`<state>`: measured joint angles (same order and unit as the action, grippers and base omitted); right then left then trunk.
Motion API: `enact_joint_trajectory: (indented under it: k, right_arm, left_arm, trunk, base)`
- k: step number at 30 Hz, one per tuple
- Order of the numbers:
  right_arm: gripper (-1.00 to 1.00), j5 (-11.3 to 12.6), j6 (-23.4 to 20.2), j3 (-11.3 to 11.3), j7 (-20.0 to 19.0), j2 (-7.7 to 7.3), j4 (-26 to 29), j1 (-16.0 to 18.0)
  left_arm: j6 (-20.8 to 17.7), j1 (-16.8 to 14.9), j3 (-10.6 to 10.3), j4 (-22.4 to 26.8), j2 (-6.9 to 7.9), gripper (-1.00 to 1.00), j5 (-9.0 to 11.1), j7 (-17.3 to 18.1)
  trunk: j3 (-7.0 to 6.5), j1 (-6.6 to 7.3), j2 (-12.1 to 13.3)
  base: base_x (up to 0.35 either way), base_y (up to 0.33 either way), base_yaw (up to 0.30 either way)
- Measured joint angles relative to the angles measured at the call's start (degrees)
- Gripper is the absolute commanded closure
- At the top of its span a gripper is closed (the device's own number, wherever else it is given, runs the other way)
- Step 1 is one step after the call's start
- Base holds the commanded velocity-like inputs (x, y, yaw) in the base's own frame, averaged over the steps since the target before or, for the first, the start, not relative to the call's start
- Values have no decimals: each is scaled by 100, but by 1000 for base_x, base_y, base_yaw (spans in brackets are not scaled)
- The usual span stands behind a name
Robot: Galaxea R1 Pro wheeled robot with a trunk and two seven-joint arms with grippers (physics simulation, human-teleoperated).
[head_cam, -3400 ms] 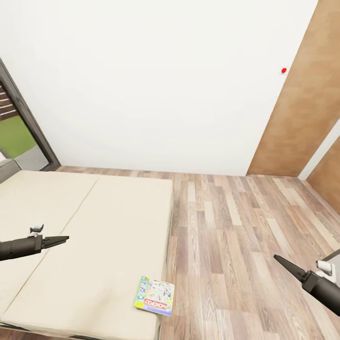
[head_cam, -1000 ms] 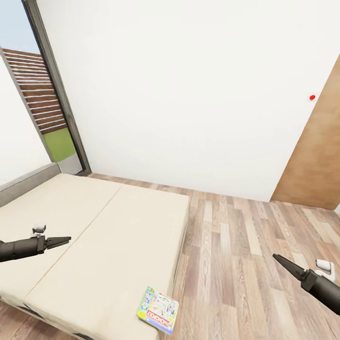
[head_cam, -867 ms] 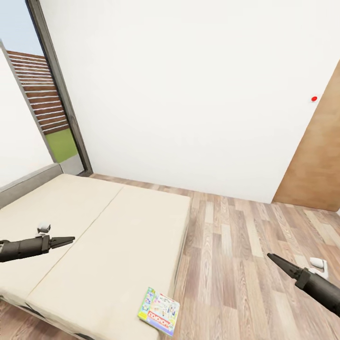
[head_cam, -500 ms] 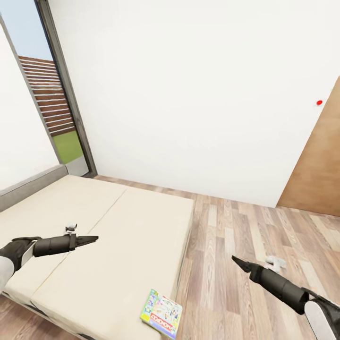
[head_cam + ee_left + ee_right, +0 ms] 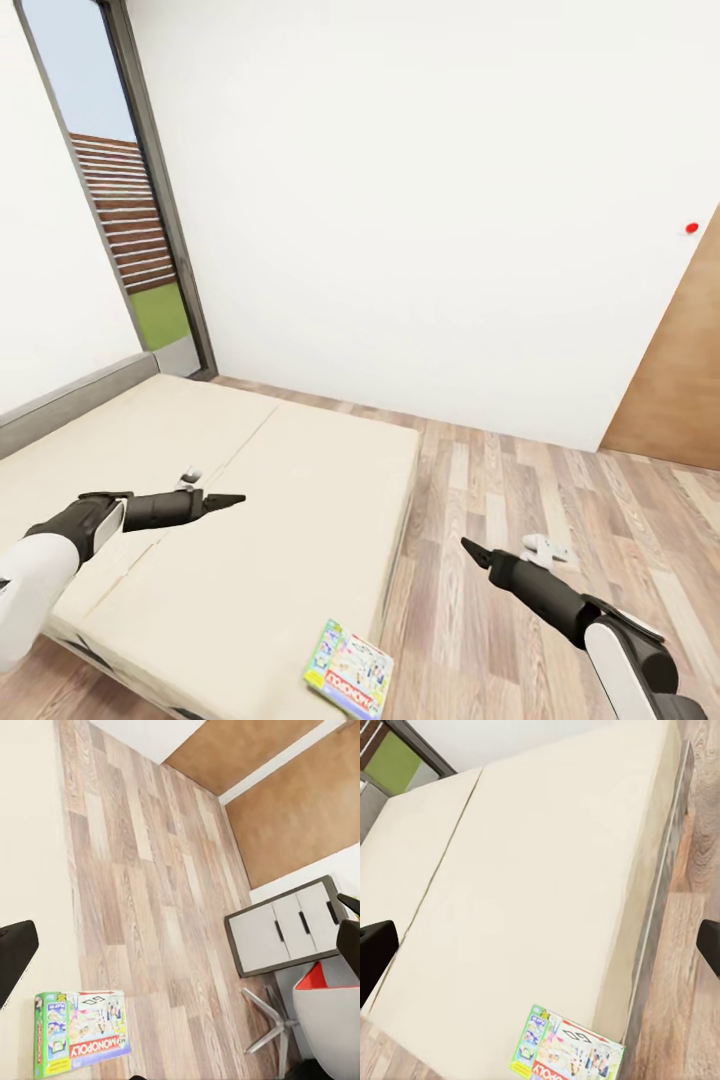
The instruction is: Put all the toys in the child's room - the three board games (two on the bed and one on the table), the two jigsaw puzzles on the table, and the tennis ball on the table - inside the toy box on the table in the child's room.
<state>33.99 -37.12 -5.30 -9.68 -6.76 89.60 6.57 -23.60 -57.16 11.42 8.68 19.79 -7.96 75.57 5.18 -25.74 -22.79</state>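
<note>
Only one board game (image 5: 349, 669) is visible: a Monopoly box lying flat at the near right corner of the bed (image 5: 250, 520), its edge close to the mattress edge and its lowest corner cut off by the head view's frame. The bed's near left part runs out of frame.

Left gripper (image 5: 228, 499) hovers over the middle of the bed near the seam, well apart from the box; in the head view the fingers read as one dark point, probably together, but the left wrist view shows dark tips at opposite sides, so its state cannot be told. Same doubt for the right gripper (image 5: 468, 548), which hangs over the wood floor (image 5: 520, 520) just right of the bed.

Floor right of the bed lies open up to the white wall (image 5: 420, 200). The left wrist view shows a white drawer unit (image 5: 289, 926) and part of a red chair (image 5: 326, 1009).
</note>
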Motion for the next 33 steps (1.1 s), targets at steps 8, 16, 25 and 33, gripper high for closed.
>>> enact_joint_trajectory:
  k: [8,16,25,33]
  right_arm:
    - [-100,-3,95,35,52,14,-10,6]
    - [-100,-8,105,31,42,8,8,6]
    - [-100,-7,124,30,63,-6,10,6]
    - [-100,-15,131,24,74,6,-6,6]
  left_arm:
    - [14,22,-2,85,212,-100,23,32]
    - [8,26,-8,87,297,-100,29,317]
    - [-10,35,-12,87,299,-100,23,420]
    - [-16,119,-7,87,296,-100,49,426]
  trunk:
    - [-75,0,0]
    - [-149,0,0]
    - [-205,0,1]
    - [-209,0,1]
  base:
    - [0,0,94]
    - [0,0,94]
    - [18,-51,69]
    - [70,-203,6]
